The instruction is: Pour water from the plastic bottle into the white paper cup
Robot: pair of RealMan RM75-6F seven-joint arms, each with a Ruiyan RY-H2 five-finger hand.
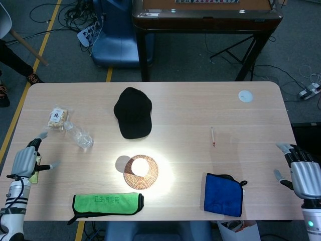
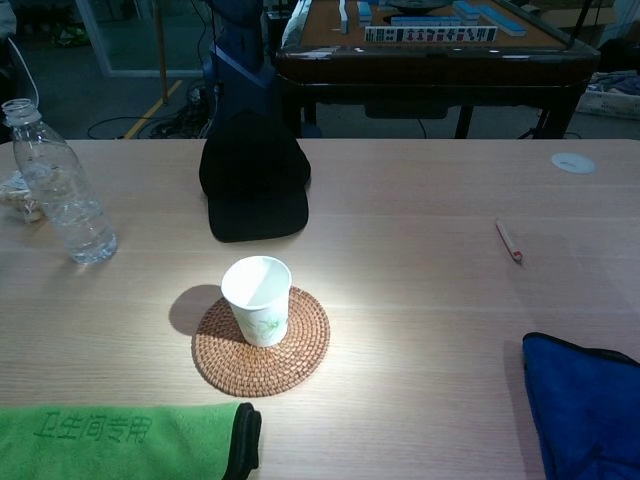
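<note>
The table fills most of the head view, a pale wooden top with rounded corners. On it, from big to small: a black cap at the far centre, a green cloth along the near edge, a blue cloth to the near right, and a woven coaster carrying the white paper cup, which stands upright and looks empty. The plastic bottle stands upright too, cap off, on the left part of the table, beside a snack packet; its long axis is vertical. A pen and a small white disc lie well off to the right.

The left robot hand hovers at the near left edge with fingers spread and nothing in them. The bottle lies just forward and to the right of it, near, while the right robot hand, likewise spread and empty, sits past the opposite edge, well apart from both bottle and cup. So the left is plainly the nearer one, and a sideways grip around the bottle's upright body looks like the move to come.
</note>
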